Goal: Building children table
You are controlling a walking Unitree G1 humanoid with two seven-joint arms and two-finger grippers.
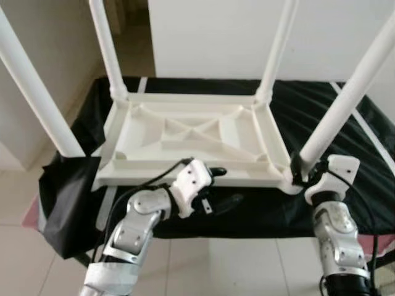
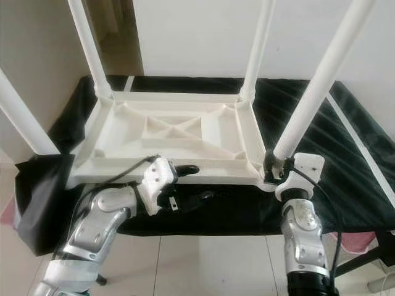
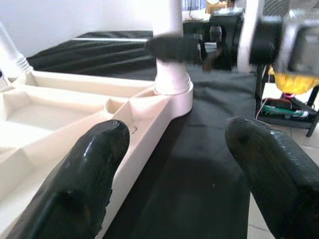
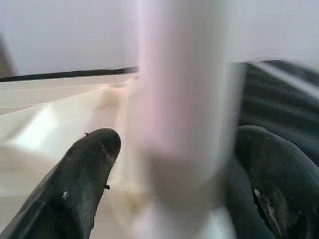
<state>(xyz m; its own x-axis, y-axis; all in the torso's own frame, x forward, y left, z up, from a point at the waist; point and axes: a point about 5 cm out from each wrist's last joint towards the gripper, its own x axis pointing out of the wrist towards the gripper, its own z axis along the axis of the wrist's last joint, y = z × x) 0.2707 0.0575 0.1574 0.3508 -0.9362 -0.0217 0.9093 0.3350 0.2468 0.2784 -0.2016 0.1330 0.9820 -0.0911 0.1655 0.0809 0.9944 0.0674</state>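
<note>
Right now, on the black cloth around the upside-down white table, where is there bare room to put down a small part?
The black cloth is bare to the right of the white table, and in a narrow strip behind it by the wall. The near edge is crowded: the left claw hovers there open, and the right claw is around the near right leg.

Four upright white legs point(image 1: 336, 117) fence the upturned tabletop point(image 1: 191, 139); its ribbed underside lies open from above; black cloth point(image 1: 333, 105) beside it stays bare.
</note>
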